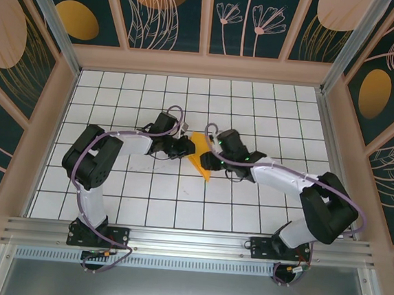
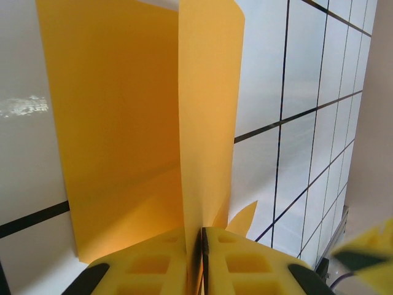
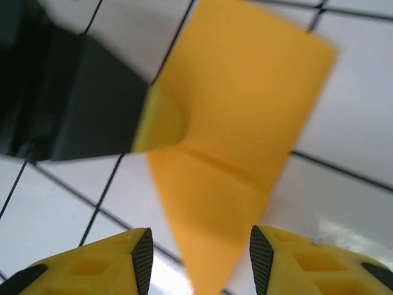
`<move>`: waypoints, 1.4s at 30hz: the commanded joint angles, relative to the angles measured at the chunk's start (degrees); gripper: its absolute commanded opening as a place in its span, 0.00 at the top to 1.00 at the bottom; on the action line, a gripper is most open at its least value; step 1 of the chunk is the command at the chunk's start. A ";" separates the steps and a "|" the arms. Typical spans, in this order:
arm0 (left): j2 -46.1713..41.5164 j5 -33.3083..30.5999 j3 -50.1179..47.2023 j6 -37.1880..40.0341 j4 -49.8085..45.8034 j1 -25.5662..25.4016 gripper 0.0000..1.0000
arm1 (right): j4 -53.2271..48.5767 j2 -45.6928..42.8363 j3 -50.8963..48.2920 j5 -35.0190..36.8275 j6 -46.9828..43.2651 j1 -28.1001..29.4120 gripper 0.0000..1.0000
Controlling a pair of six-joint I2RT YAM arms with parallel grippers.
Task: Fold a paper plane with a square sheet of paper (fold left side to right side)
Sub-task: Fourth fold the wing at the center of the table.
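Note:
The orange-yellow sheet of paper [image 1: 200, 155] lies mid-table between both arms, folded to a narrow shape that points toward the near edge. My left gripper [image 1: 185, 148] is at its left edge. In the left wrist view, my left gripper [image 2: 201, 232] is shut on a raised flap of the paper [image 2: 206, 110], which stands upright above the flat part [image 2: 116, 141]. My right gripper [image 3: 199, 252] is open low over the paper's point [image 3: 227, 203], one jaw on each side and apart from it. The left gripper's yellow fingertip [image 3: 161, 126] pinches the paper's edge there.
The table [image 1: 246, 214] is a white grid of tiles with black lines. Wooden-framed patterned walls [image 1: 208, 24] enclose it on three sides. An aluminium rail [image 1: 189, 242] carrying both arm bases runs along the near edge.

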 commanded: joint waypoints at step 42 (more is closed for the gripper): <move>-4.79 -0.94 1.73 0.90 -3.33 -0.31 0.67 | 2.55 13.51 2.52 17.16 2.19 9.27 0.79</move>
